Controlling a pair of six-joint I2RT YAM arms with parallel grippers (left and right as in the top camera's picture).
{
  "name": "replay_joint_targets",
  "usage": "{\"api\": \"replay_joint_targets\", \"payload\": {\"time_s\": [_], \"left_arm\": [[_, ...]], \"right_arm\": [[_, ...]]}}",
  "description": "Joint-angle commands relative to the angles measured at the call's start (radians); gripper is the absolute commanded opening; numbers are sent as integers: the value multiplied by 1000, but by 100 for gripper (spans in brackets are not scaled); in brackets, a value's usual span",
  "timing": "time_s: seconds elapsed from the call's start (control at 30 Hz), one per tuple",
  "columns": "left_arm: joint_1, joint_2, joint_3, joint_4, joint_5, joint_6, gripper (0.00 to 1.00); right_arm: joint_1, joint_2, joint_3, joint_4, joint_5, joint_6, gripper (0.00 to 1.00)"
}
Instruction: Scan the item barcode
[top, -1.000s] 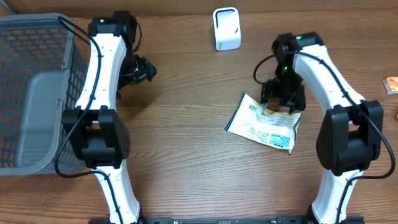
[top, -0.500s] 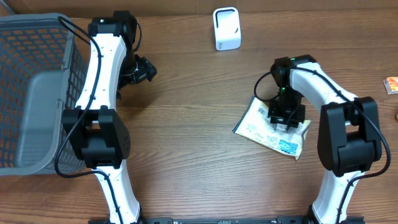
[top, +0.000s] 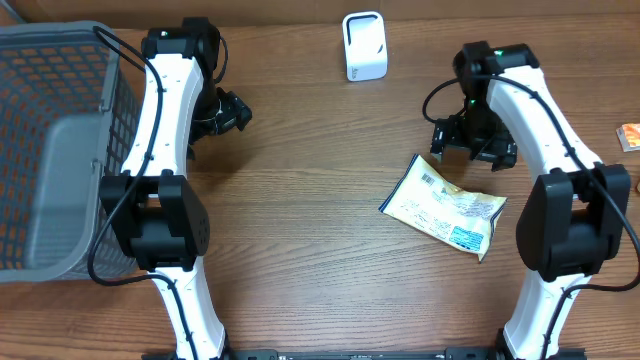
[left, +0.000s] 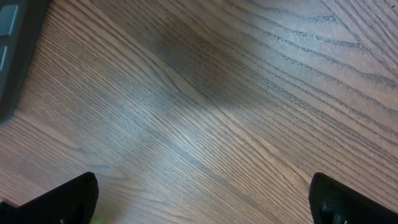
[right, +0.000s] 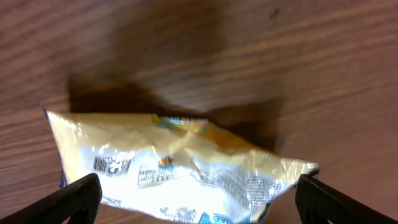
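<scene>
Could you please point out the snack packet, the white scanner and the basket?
snack packet (top: 443, 207): overhead view, middle of its printed face.
white scanner (top: 364, 46): overhead view, its front face.
basket (top: 60, 70): overhead view, its mesh wall.

Wood-grain counter (top: 300, 230) in view. I note a yellow snack packet (top: 445, 205) lying flat on it, barcode side up. Beyond the packet, near the far edge, stands a white scanner (top: 364, 46). Well left of the packet sits a grey mesh basket (top: 60, 150). Right of the packet, at the counter's edge, is a small orange box (top: 629, 137).
</scene>
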Motion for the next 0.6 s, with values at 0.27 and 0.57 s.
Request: {"api": "replay_joint_targets", "payload": {"time_s": [0.27, 0.57], "left_arm": [[-7, -28, 15, -1, 4, 19, 100], [-7, -28, 15, -1, 3, 19, 100]], "right_arm": [[-218, -5, -90, 42, -317, -286, 100], [-268, -5, -317, 136, -451, -285, 100]]}}
